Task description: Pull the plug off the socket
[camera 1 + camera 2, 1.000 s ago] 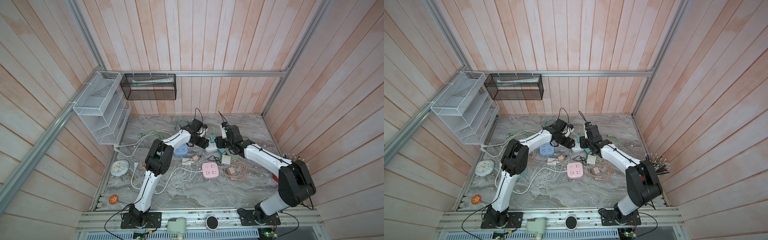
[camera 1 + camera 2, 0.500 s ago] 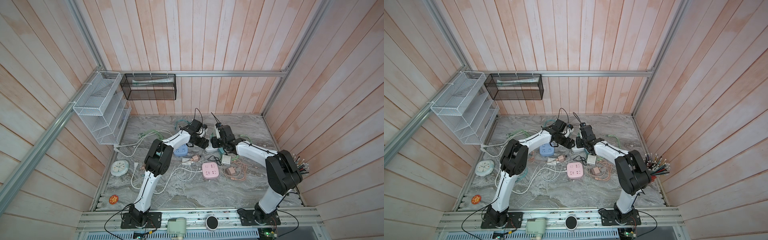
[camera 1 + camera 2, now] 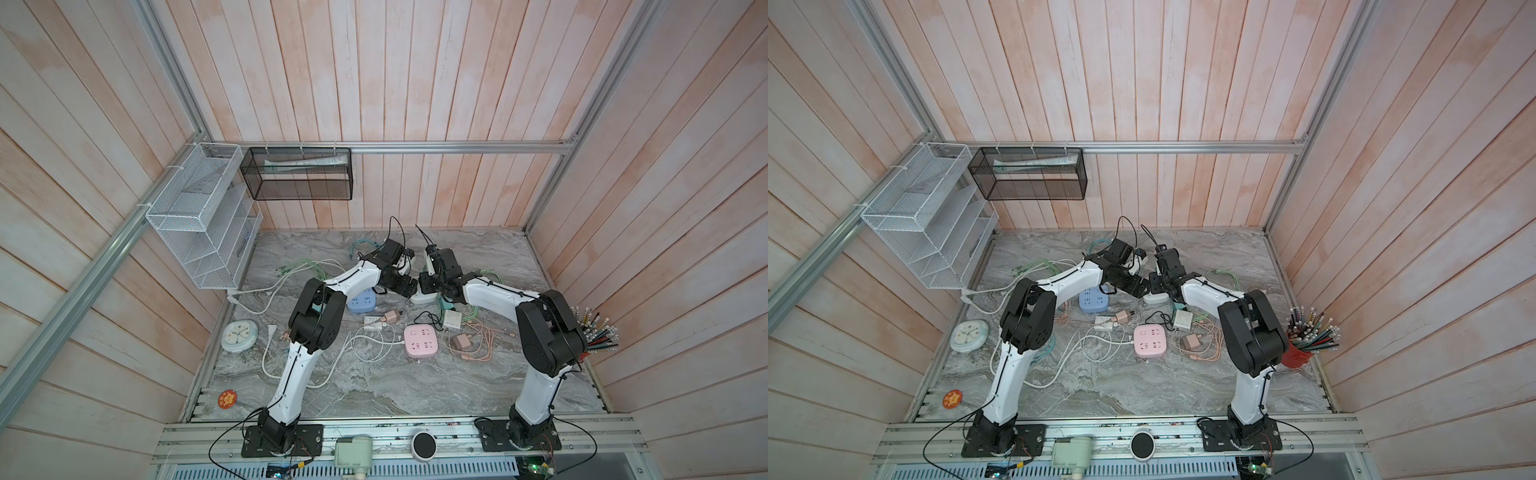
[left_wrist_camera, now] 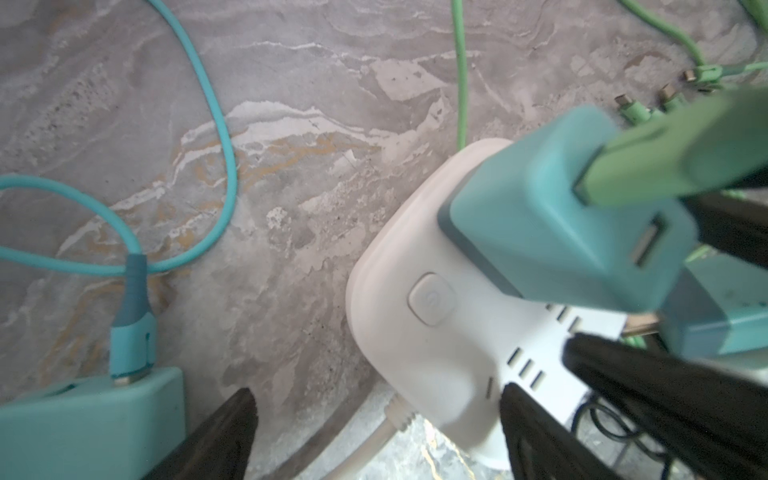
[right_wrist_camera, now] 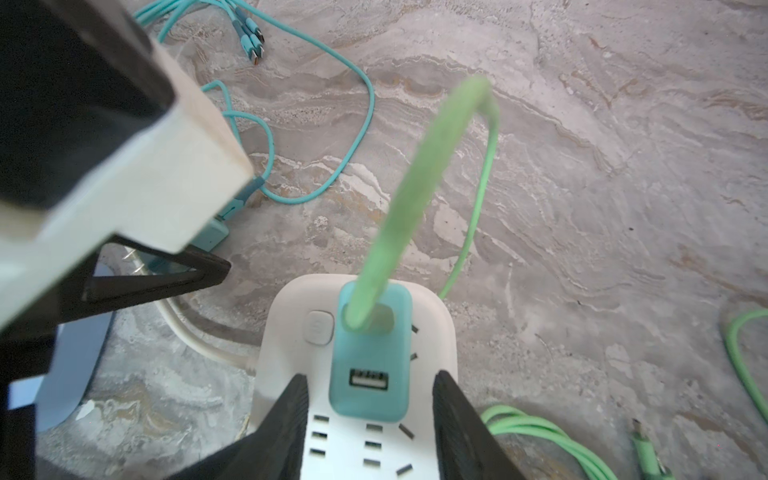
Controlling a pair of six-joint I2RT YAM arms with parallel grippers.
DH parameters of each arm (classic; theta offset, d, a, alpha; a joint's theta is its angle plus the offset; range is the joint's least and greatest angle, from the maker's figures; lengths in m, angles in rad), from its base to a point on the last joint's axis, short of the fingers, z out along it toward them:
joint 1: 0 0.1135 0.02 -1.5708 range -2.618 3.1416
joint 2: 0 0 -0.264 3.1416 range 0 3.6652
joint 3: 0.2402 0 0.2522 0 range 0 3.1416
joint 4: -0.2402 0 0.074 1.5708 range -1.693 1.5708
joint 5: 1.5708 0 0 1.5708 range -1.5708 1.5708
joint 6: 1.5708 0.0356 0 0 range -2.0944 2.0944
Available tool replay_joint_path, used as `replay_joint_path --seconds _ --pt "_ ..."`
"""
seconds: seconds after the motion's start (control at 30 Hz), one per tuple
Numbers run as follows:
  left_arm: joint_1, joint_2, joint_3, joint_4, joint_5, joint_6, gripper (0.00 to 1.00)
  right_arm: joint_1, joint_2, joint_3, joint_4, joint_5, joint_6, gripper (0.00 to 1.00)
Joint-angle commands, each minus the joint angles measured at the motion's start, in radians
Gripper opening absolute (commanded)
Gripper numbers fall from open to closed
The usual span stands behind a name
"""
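right gripper (image 5: 372, 376): jaws apart, one finger (image 5: 291, 415) on each side of the teal plug (image 5: 374, 353). There's a thin gap on both sides, so it isn't clamped. Fingertips sit over the socket face of the white power strip (image 5: 353, 440).

teal plug is seated flush in the strip, just beside the strip's power button (image 5: 319, 327); prongs not visible. One USB port on its top face is free. A green cable (image 5: 419, 174) leaves the other port, arcs up, then drops to the marble tabletop (image 5: 582, 187) past the strip's button end.

left gripper (image 4: 380, 392): jaws spread wide, nothing gripped. The strip's button end lies between them. One finger is at the strip's edge by its cord (image 4: 395, 419); can't tell if it presses. The other finger stands clear of the strip. A second teal charger (image 4: 83, 419) with a teal cable (image 4: 224, 166) sits just beside that far finger, apart from the strip.

Both top views: the grippers meet nose to nose over the strip (image 3: 424, 297).
- blue socket cube (image 3: 361, 301): near the strip, on the left arm's side.
- pink socket cube (image 3: 419, 340): nearer the arm bases than the strip, among loose cords.
- clock (image 3: 239, 336) and red pencil cup (image 3: 1296, 355): well apart from the strip, on opposite sides of it.
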Motion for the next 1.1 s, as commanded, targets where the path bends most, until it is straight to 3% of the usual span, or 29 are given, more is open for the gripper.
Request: replay_joint_path --seconds 0.0,0.2,0.7,0.97,1.07 --pt "0.009 0.042 -0.053 -0.11 -0.088 0.025 0.93 0.004 0.033 0.033 0.004 0.027 -0.017 0.48" --pt "0.009 0.042 -0.047 -0.111 -0.087 0.023 0.93 0.004 0.058 0.045 0.012 0.027 -0.025 0.45" --pt "0.009 0.052 -0.043 -0.118 -0.089 0.022 0.93 0.003 0.087 0.071 0.02 0.032 -0.033 0.26" --pt "0.009 0.069 -0.015 -0.142 -0.091 0.02 0.93 0.004 0.076 0.07 0.014 0.036 -0.029 0.04" --pt "0.009 0.084 0.007 -0.158 -0.079 0.019 0.89 0.008 0.07 0.072 0.01 0.037 -0.026 0.01"
